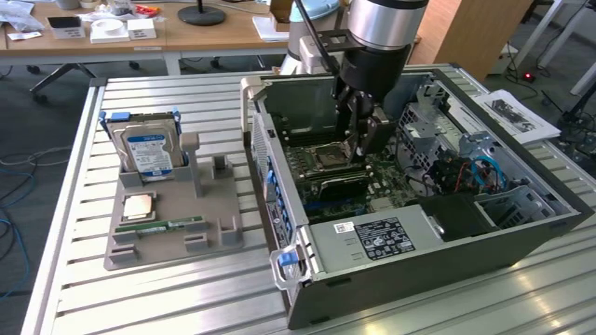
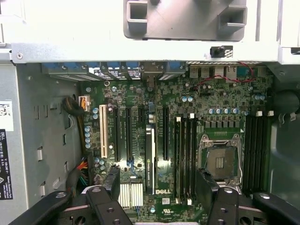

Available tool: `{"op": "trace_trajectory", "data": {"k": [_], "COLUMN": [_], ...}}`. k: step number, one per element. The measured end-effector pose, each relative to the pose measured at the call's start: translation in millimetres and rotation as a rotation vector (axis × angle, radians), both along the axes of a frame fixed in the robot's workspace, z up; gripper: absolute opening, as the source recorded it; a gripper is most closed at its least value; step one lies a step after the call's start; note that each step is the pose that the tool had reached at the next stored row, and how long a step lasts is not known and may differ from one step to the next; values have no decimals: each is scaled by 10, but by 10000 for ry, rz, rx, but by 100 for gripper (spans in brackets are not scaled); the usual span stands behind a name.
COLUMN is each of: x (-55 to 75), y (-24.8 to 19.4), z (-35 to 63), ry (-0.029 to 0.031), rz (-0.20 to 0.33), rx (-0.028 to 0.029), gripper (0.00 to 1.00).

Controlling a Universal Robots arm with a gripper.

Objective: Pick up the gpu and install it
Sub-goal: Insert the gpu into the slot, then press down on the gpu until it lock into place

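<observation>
Claw (image 1: 359,136) hung inside the open computer case (image 1: 447,258), jaws spread wide and gripping nothing. In the wrist view the claw (image 2: 159,180) straddled the gpu (image 2: 150,159), which stood edge-on in a slot of the motherboard (image 2: 225,98). One dark fingertip (image 2: 112,183) sat off one side of the card and the other off the opposite side, both apart from it.

Just past one finger ran the empty black expansion slots and a white one (image 2: 103,131). Past the other finger came the long memory slots, then the square CPU socket (image 2: 219,161). The case also held a power supply with a large black label (image 1: 377,237), on the side nearest the exterior camera, and a drive cage with blue cables (image 1: 484,171) toward the exterior view's right.

Well apart from the claw, toward the exterior view's left, a grey holder (image 1: 200,241) sat on the slatted metal surface (image 1: 167,293). A hard drive with a blue label (image 1: 149,153) stood upright in its rear slot. A small square processor (image 1: 139,204) lay flat in a recess, and a narrow green memory stick (image 1: 172,225) lay beside it.

The exterior view gave the holder's contents and the arm dropping straight into the case. There the card showed in its slot, in front of the claw and to its left. The wrist view gave the board from straight above, with a corner of the grey holder (image 2: 187,23) beyond the case wall.
</observation>
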State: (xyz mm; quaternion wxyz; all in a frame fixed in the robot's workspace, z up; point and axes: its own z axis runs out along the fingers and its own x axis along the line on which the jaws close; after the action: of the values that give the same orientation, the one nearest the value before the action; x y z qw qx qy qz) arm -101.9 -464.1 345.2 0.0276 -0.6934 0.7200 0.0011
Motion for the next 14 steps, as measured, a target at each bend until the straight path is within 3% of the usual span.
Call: {"op": "trace_trajectory", "data": {"k": [12, 14], "x": [0, 0], "y": [0, 0], "z": [2, 1], "ry": [1, 1], "rz": [1, 0], "rx": [-3, -3], "gripper": [75, 67]}}
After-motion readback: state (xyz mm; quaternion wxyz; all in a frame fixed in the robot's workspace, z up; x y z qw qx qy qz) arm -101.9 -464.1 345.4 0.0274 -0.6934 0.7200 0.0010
